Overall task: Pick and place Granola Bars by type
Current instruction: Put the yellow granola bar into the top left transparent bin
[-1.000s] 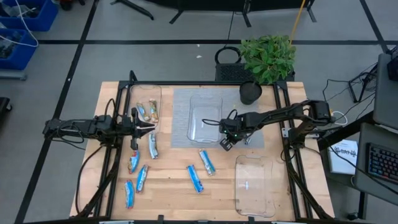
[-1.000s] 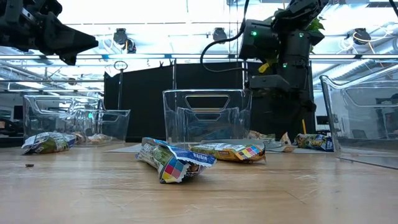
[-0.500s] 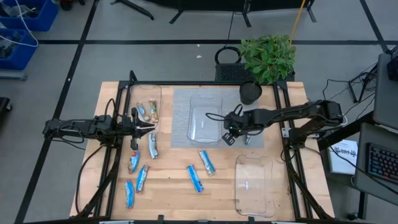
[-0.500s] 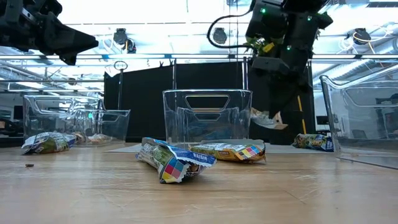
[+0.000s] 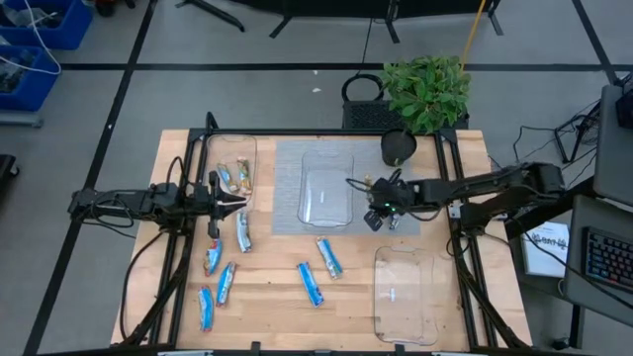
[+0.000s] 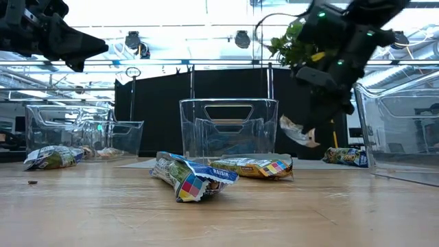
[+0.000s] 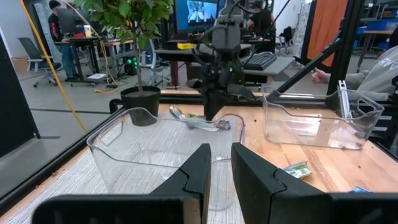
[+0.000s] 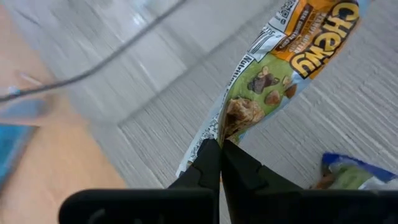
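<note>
My right gripper (image 5: 374,220) hangs over the grey mat (image 5: 287,222), just right of the middle clear tray (image 5: 326,188), shut on a granola bar in an orange and green wrapper (image 8: 267,81). In the low view this bar (image 6: 295,132) hangs in the air. Another bar (image 8: 348,171) lies flat on the mat under it. Several blue bars (image 5: 312,282) lie on the wood, and a few bars (image 5: 235,176) rest in the left tray. My left gripper (image 7: 221,163) waits level at the table's left, slightly open and holding nothing. My right gripper pinches the bar's flat sealed end (image 8: 214,134) between its two fingers. The fingers slant down from the table's right side. The bar is lifted clear of the mat and sticks out tilted beyond the fingertips.
A third clear tray (image 5: 404,294) stands near the front right. A potted plant (image 5: 425,94) stands at the far edge. Metal frame rails run along both sides of the table. People stand at desks in the room beyond.
My right gripper, shut all the while, has risen and drawn back toward the table's right edge, tipping less steeply. The orange and green bar has come up off the mat with it and now hangs clear.
</note>
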